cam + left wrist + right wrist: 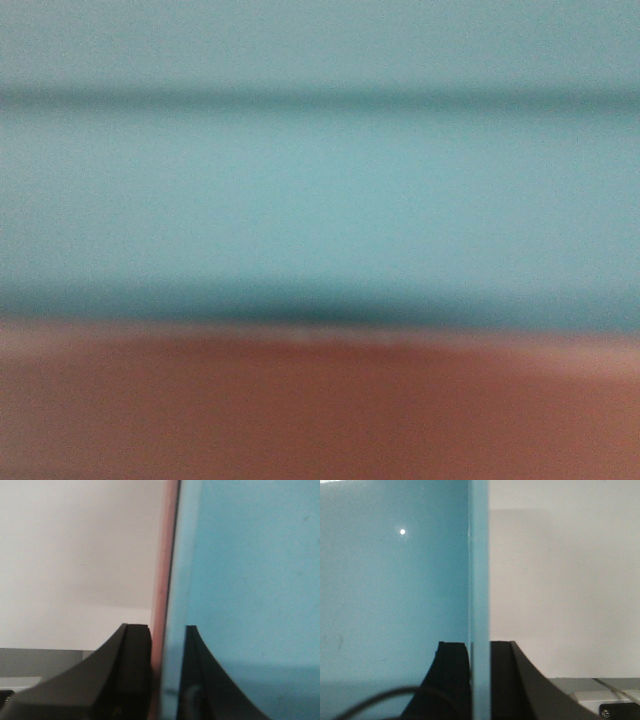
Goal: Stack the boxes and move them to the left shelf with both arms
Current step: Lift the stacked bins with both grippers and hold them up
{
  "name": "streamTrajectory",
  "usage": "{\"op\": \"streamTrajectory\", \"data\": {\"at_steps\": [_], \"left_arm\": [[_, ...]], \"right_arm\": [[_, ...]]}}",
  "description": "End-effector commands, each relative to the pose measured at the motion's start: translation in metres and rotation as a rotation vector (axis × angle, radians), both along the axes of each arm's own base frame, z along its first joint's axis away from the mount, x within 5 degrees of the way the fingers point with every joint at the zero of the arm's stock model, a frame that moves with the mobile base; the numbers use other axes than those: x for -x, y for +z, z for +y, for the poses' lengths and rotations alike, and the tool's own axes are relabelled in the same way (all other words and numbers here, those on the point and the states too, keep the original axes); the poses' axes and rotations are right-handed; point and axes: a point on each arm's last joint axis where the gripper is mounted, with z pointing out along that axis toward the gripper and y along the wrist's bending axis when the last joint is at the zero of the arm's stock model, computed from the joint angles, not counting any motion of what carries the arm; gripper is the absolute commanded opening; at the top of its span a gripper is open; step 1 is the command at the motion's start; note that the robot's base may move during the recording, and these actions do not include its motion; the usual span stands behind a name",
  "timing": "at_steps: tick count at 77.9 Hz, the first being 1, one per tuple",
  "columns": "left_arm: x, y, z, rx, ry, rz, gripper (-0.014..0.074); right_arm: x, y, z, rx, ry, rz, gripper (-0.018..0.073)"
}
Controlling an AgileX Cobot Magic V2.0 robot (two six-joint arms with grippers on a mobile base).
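Your aqua box [320,200] sits nested in the pink box [320,410]. Both are smooth and blurred, filling the front view, with rims running level from side to side. Your left claw [162,630] pinches the aqua box's wall together with the pink wall outside it. Your right claw [479,644] clamps narrow on an aqua wall alone.

Blue box [320,200] over pink box [320,410] blocks everything ahead of me. Their walls fill my left gripper [164,632]; the blue wall fills my right gripper [477,646]. Outboard of each, open room over the white table.
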Motion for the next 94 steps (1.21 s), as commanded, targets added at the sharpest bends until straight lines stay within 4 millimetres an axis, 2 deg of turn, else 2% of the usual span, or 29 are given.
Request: {"op": "streamTrajectory", "data": {"at_steps": [1, 20, 94], "left_arm": [[0.01, 0.015, 0.005, 0.001, 0.001, 0.019, 0.0007], [0.02, 0.013, -0.002, -0.002, -0.052, 0.029, 0.0007], [0.02, 0.013, -0.002, 0.001, -0.052, 0.034, 0.0007]], "right_arm": [[0.001, 0.015, -0.011, 0.019, -0.011, -0.055, 0.0057], [0.0, 0.015, -0.011, 0.023, -0.011, -0.063, 0.0057], [0.0, 0.015, -0.011, 0.022, -0.011, -0.063, 0.0057]]}}
